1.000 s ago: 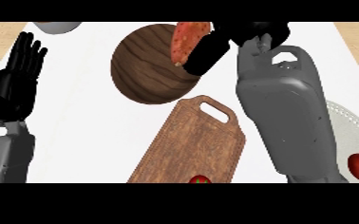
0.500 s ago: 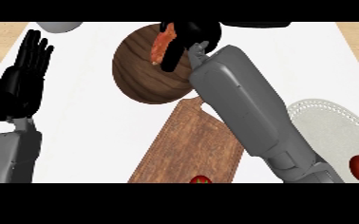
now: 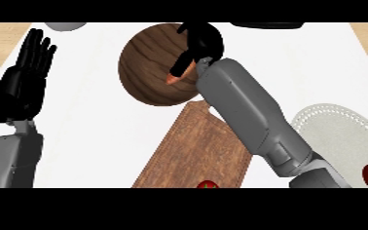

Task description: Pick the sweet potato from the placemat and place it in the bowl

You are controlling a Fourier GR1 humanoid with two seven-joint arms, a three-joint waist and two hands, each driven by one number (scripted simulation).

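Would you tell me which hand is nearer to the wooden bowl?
Right. The right hand is over the wooden bowl, open above the sweet potato; the left hand rests open at the view's left edge.

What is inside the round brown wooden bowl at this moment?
In the round brown wooden bowl, under the black right hand, is the orange sweet potato. Hand and forearm cover the bowl's right part; whether the potato touches the bottom is unclear.

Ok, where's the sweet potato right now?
In the head view, the sweet potato is in the wooden bowl at upper centre, beneath the right hand.
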